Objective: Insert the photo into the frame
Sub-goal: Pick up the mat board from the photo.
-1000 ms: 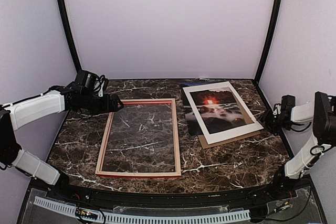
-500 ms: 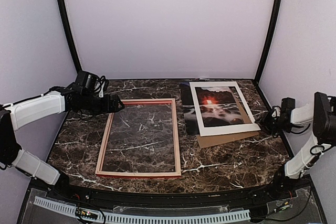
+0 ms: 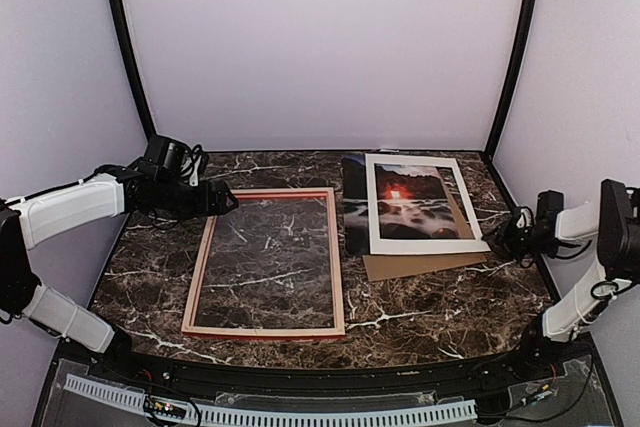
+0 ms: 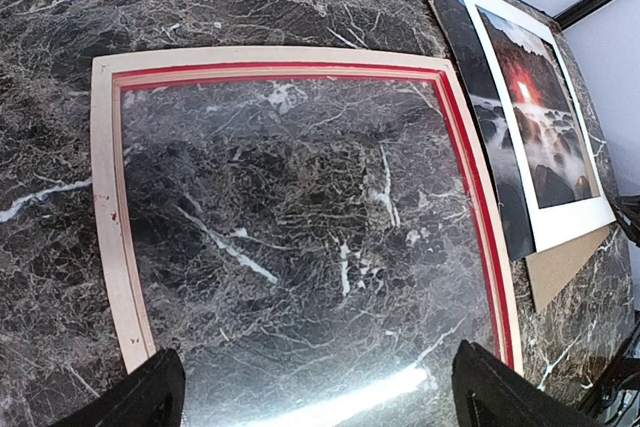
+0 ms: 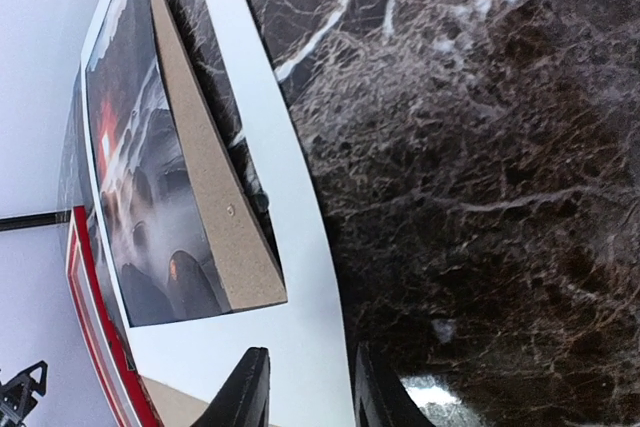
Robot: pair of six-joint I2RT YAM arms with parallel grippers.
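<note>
The frame (image 3: 337, 257) lies flat left of centre, pale wood back up, red showing along its inner edge (image 4: 470, 147). The photo (image 3: 408, 202), dark with a red glow, lies at the back right under a white mat (image 3: 425, 244), a dark strip of it sticking out on the left. Over the frame's far left corner hangs my left gripper (image 3: 228, 202), open and empty (image 4: 318, 367). My right gripper (image 3: 508, 237) is at the mat's right edge. Its narrowed jaws straddle that white border (image 5: 300, 327), with a gap showing around my right gripper (image 5: 310, 357).
A brown backing board (image 3: 420, 267) lies under the mat and photo, showing at their near edge and through the mat's window (image 5: 215, 217). Dark corner posts (image 3: 505, 57) and pale walls close in the marble table (image 3: 440, 322). The right wall stands just behind my right arm.
The mat has turned clockwise and now sits squarer to the table, uncovering more photo on the left and backing board in its window. My right jaws have narrowed. The left arm is still.
</note>
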